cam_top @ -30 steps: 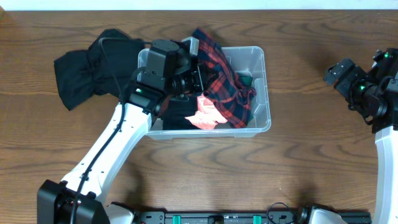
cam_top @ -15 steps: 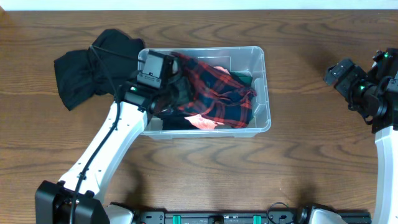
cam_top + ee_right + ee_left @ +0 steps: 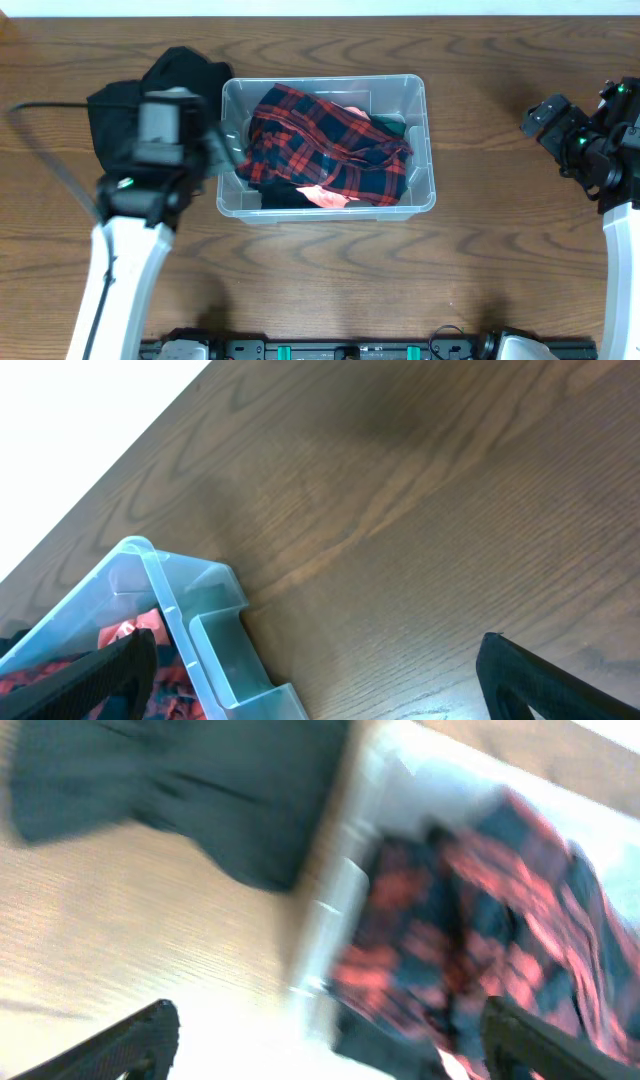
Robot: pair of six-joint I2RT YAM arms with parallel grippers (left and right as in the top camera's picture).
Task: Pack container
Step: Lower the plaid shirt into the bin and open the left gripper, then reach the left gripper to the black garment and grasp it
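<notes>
Two views are smeared by motion: overhead, the left arm (image 3: 125, 270) is a blur beside the container (image 3: 428, 150), and the left wrist picture is soft throughout. Even so, the left gripper (image 3: 330, 1045) shows its tips spread wide, nothing between them. The container sits mid-worktop (image 3: 500, 260), holding a red plaid garment (image 3: 320, 145) over something pink (image 3: 325, 195), mostly covered. A black garment (image 3: 125, 115) lies just beside its left wall. Only the right wrist view shows the right gripper (image 3: 320, 680) spread and empty, with one container corner cut off at the frame's edge.
</notes>
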